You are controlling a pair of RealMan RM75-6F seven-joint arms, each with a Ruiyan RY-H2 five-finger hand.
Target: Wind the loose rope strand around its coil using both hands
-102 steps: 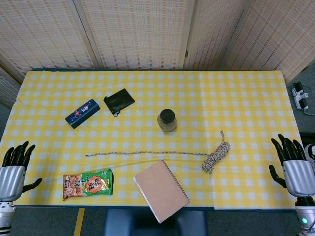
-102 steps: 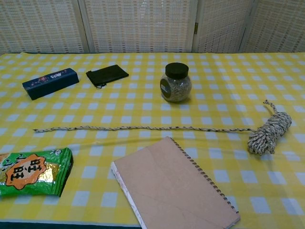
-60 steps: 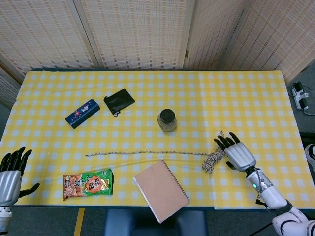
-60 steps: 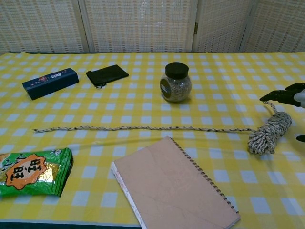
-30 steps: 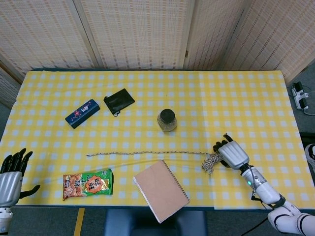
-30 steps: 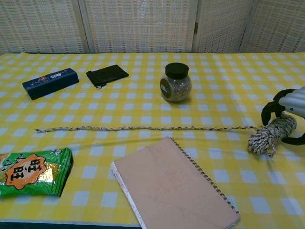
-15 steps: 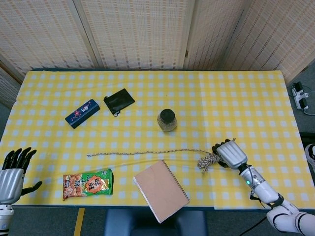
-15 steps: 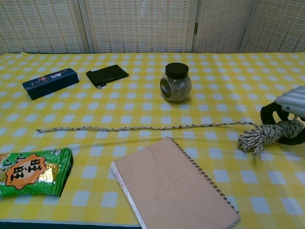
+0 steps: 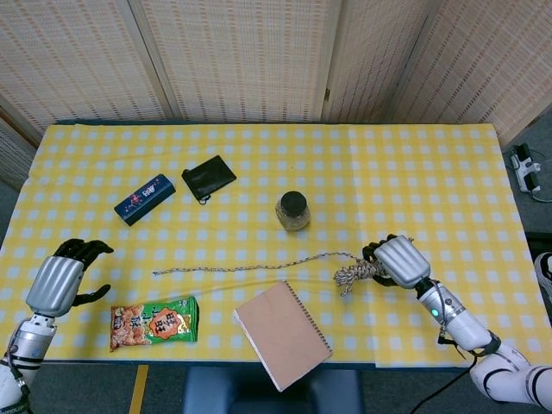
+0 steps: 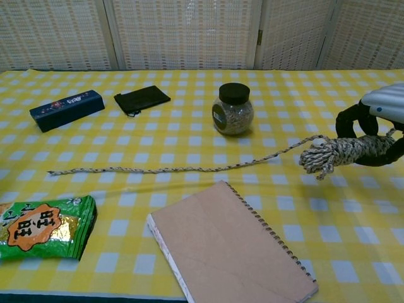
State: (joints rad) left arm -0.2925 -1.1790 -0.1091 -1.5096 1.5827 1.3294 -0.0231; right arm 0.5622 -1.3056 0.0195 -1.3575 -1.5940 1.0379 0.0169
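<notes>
- One step done: right hand [image 9: 398, 260] grips the rope coil [image 10: 344, 152], lifted off the table [image 9: 431, 172] right of its middle.
- Loose strand [image 9: 241, 266] lies stretched leftward, unwound.
- Left hand [image 9: 59, 283] holds nothing, fingers apart, near the strand's far end.
- Winding not yet begun.

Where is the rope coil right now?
The rope coil is gripped in the right hand near the table's right front, just right of the notebook, below the jar.

The right hand [image 10: 374, 129] grips the rope coil [image 10: 344, 152], black fingers [image 10: 351, 124] curled over it; its loose strand [image 10: 170, 168] trails away from the fingers across the bench [image 10: 189, 136].
</notes>
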